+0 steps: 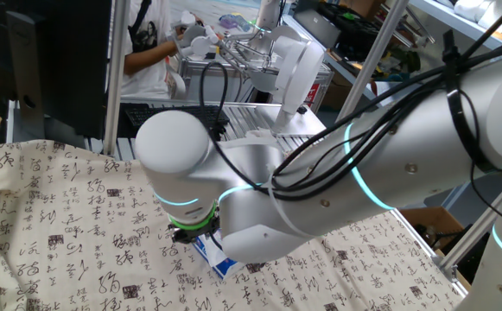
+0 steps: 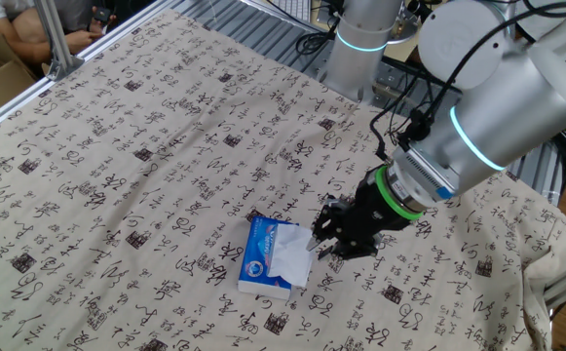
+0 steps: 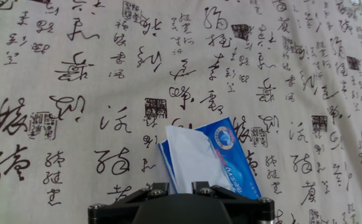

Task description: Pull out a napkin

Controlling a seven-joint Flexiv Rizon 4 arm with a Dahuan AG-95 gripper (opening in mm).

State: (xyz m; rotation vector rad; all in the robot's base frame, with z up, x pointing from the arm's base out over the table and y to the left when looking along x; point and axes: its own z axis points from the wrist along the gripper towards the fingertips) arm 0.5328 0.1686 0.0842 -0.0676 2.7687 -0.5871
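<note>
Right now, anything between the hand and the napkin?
Nothing. In the other fixed view the hand sits right at the edge of the napkin on the tissue pack; no object in between. Actual contact cannot be told.

Looks like a robotics lab: aluminium frame posts point(image 1: 115, 69) round the table w/ calligraphy-print cloth point(image 2: 146, 146), slatted metal bench point(image 1: 259, 117), a second robot arm point(image 1: 295, 65) behind, cluttered shelving point(image 1: 380, 34), a person point(image 1: 151, 43) working nearby.
</note>
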